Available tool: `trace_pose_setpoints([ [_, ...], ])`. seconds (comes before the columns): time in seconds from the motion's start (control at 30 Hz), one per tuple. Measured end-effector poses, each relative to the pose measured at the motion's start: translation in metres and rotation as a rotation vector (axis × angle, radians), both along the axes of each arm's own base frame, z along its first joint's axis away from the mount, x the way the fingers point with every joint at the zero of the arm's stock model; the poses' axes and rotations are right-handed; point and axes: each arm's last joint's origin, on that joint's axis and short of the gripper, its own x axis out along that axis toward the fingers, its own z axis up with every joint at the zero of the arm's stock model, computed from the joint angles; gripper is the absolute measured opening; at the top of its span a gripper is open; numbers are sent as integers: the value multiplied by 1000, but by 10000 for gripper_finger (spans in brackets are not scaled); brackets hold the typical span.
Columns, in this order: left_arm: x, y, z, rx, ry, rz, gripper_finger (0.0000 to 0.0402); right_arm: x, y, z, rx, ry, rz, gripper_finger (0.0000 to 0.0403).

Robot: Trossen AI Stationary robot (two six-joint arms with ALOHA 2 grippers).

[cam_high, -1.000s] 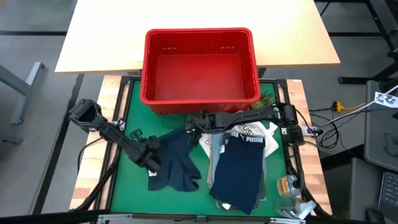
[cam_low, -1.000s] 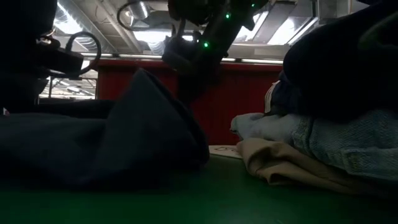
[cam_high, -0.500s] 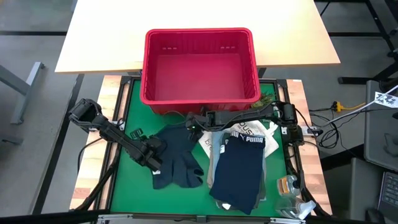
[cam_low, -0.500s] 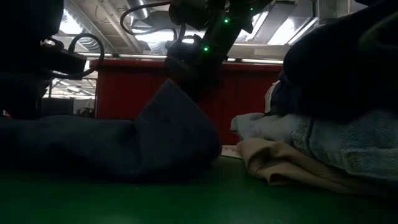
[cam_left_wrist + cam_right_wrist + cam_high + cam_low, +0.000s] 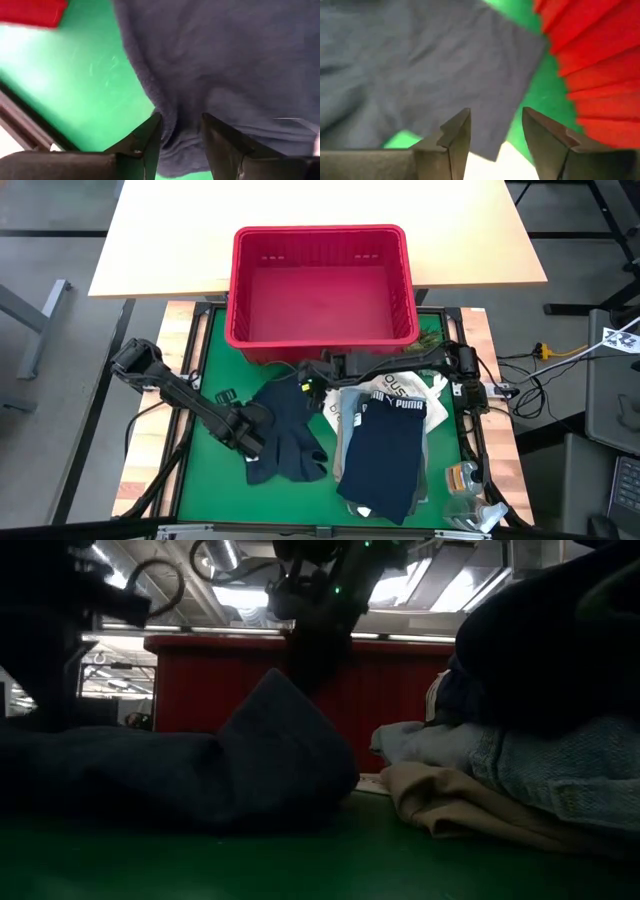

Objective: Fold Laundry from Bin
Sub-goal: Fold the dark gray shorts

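The bin (image 5: 320, 280) stands empty, so unloading looks done. Just right of the dark garment sits the stack (image 5: 385, 450), navy shorts (image 5: 380, 455) on top, apparently folded. The dark garment (image 5: 285, 435) lies rumpled just before the bin, folding unfinished. The left gripper (image 5: 250, 442), at its left edge, and the right gripper (image 5: 312, 380), at its bin-side corner, both stand open, gripping nothing.

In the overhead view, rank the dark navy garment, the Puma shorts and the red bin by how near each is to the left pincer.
1. Dark navy garment: directly at the left pincer, on the green mat.
2. Puma shorts: across the mat to the right, atop the folded pile.
3. Red bin: at the far edge of the mat.
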Motion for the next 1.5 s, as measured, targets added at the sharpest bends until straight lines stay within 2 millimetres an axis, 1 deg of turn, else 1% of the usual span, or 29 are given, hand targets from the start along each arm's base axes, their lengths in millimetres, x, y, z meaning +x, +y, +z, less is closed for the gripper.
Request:
trace_pose_setpoints([
  [0.17, 10, -12, 18, -41, -50, -73, 124, -3, 5, 18, 176, 53, 5, 177],
  [0.27, 10, -20, 24, -58, -73, -98, 124, -6, 13, 22, 253, 85, 31, 177],
  [0.4, 4, -25, 25, -50, -52, -127, 124, -7, 29, 23, 265, 93, 75, 177],
  [0.5, -1, -25, 26, -26, -10, -138, 124, -8, 40, 23, 256, 97, 97, 177],
  [0.63, -2, -28, 25, -38, -30, -104, 124, -9, 56, 23, 250, 98, 131, 177],
  [0.73, 3, -38, 24, -133, -98, -113, 124, -11, 71, 23, 249, 101, 167, 177],
  [0.97, 20, -75, 28, -356, -395, -185, 124, -15, 118, 18, 251, 90, 280, 177],
  [1.03, 20, -83, 30, -388, -446, -201, 124, -15, 132, 17, 251, 68, 315, 177],
  [1.1, 19, -90, 30, -396, -490, -196, 124, -14, 144, 10, 242, 63, 340, 177],
  [1.2, 16, -98, 23, -365, -509, -170, 124, -13, 160, 8, 229, 20, 372, 177],
  [1.3, 15, -106, 10, -331, -494, -163, 124, -8, 173, 10, 226, -67, 396, 177],
  [1.37, 18, -110, -1, -314, -478, -162, 124, -5, 180, 7, 207, -108, 398, 177],
  [1.43, 17, -114, -13, -288, -443, -173, 124, -4, 183, 5, 174, -130, 401, 177],
  [1.5, 19, -117, -26, -265, -413, -177, 124, -1, 183, -6, 164, -104, 396, 177],
])
